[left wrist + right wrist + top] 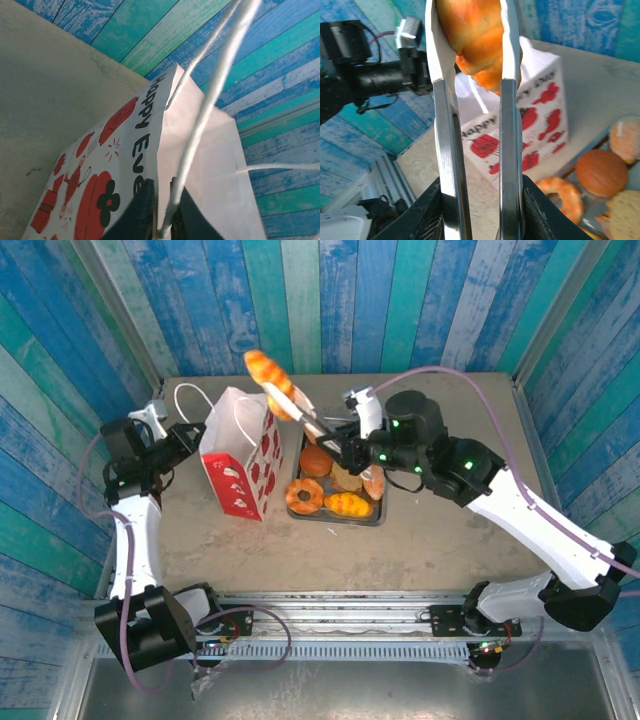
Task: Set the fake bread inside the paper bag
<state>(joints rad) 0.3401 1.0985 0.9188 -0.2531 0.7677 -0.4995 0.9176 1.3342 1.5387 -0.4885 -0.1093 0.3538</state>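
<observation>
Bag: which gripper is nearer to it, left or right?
Left. The left gripper pinches the handle of the bag; the right gripper, holding tongs, is over the tray beside it.

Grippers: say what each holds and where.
The left gripper pinches the bag's cord handle; the right gripper squeezes the tongs' arms, whose tips clamp a croissant.

Bag (240, 455): one, with two cord handles. Tray (345, 522): one. Tongs (310, 420): one pair.

Bread: at least seven counted. One croissant (268, 370) is up in the tongs. At least six are on the tray: donut (304, 496) at 7 o'clock, bun (316, 461) at 10, at least four more crowded together.

Tools, one: the tongs.
</observation>
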